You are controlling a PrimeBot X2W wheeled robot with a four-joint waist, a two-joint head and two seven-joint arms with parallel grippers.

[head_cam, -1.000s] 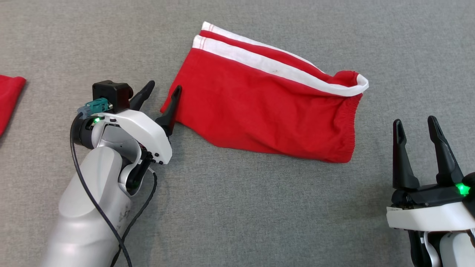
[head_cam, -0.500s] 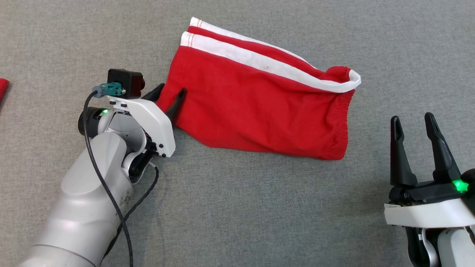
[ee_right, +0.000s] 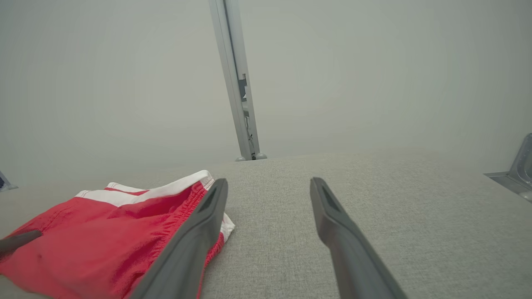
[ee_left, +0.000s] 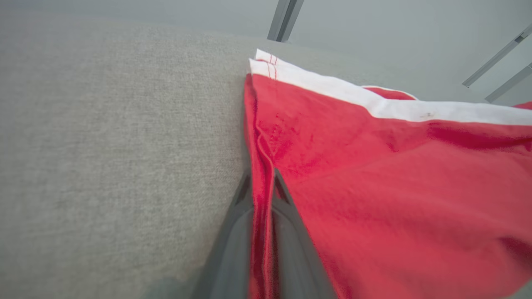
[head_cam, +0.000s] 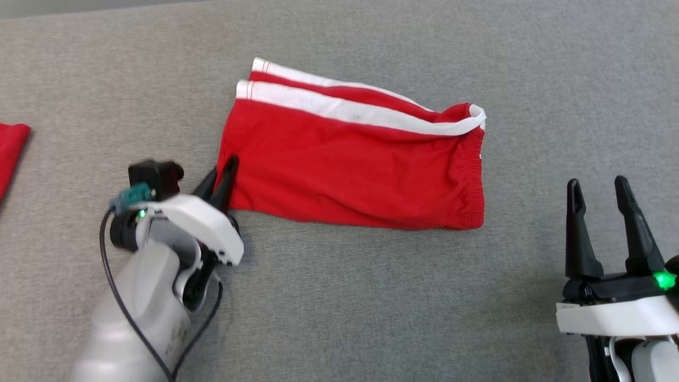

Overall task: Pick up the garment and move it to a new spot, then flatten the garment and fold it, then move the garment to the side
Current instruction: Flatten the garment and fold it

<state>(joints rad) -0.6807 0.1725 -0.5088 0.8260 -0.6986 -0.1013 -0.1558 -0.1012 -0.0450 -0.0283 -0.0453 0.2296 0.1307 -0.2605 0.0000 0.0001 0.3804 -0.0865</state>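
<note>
Item: red, white-banded garment [head_cam: 350, 164], lying on your grey desk [head_cam: 339, 297]; left end effector [head_cam: 223, 168] clenched on its near hem corner, presumably so you can carry it elsewhere; right end effector [head_cam: 596, 183] released, waiting well apart off its waistband end.

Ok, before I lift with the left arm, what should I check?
1. Left jaws shut on the shorts edge: ok, cloth is pinched between them.
2. All layers caught: cannot tell.
3. Right jaws open and off the cloth: ok.
4. Shorts flat: not ok, the far corner by the waistband is rolled over.
5. Other red cloth apart from the shorts: ok.
</note>
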